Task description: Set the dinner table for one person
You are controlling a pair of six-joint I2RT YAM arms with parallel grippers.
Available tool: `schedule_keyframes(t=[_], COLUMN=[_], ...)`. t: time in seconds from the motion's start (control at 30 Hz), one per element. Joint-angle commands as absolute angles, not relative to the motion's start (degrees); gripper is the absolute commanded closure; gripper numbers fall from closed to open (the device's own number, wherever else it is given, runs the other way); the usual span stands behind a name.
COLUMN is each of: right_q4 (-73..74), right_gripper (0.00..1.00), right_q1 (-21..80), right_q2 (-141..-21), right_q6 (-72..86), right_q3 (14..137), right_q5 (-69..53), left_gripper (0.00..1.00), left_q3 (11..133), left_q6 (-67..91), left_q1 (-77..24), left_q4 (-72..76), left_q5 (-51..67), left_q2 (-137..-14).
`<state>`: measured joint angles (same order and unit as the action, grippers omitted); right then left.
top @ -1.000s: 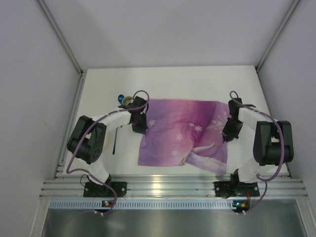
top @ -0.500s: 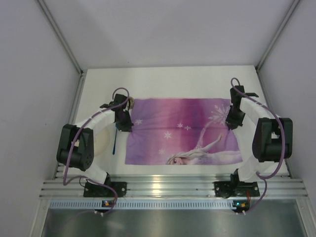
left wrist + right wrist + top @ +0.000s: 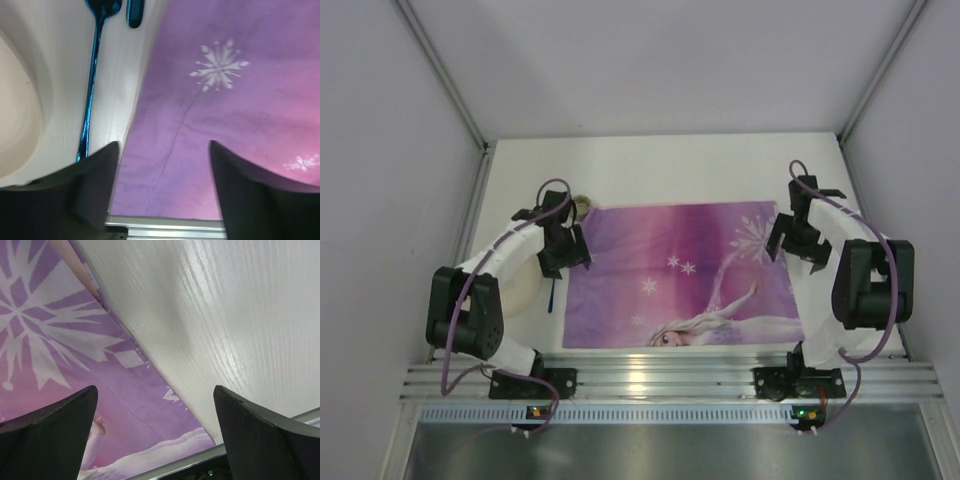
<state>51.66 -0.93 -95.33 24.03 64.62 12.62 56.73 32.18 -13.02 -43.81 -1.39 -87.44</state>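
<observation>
White-walled bay; large plain white smooth rectangular dinner table (image 3: 660,165) spanning its floor, beneath purple cartoon-princess cloth placemat (image 3: 680,270). Judged rigid, fixed, slick: nowhere to grasp, cloth slides easily. Spread apart, empty: left fingers (image 3: 102,170), right fingers (image 3: 70,417), over placemat's side edges.

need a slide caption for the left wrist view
Open left end effector above the purple placemat edge, blue cutlery and cream dish beside it

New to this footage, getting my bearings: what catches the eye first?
A purple princess placemat lies flat on the white dinner table. The left gripper hangs open over its left edge, the right gripper likewise over its right edge. A cream plate and blue utensil lie left of it.
</observation>
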Motion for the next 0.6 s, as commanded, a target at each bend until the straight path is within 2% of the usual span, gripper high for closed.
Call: schedule_keyframes(t=[0.0,0.03,0.07,0.27,0.57], right_q4=[53.78,53.88,54.22,55.37,51.42], right_gripper=[0.0,0.0,0.0,0.0,0.0], right_q1=[-0.88,-0.53,-0.44,3.69,6.85], right_q2=[-87.64,-85.36,-84.38,-80.16,-77.08], right_q6=[24.69,24.96,25.48,25.93,23.65], right_q3=[68.46,68.64,68.9,66.46,62.05], right_q5=[12.48,11.52,11.34,7.3,0.26], left_gripper=[0.14,0.02,0.02,0.02,0.11], left_q3=[64.06,65.12,67.22,70.92,81.02], left_q6=[33.93,33.84,33.92,34.01,34.63], left_q1=[-12.83,-12.83,-12.83,-11.78,-9.14], left_q4=[-47.99,-48.25,-48.77,-46.5,-38.76], left_q5=[-2.81,-3.86,-4.74,-9.49,-9.58], left_q2=[-81.13,-80.6,-80.6,-84.36,-98.78])
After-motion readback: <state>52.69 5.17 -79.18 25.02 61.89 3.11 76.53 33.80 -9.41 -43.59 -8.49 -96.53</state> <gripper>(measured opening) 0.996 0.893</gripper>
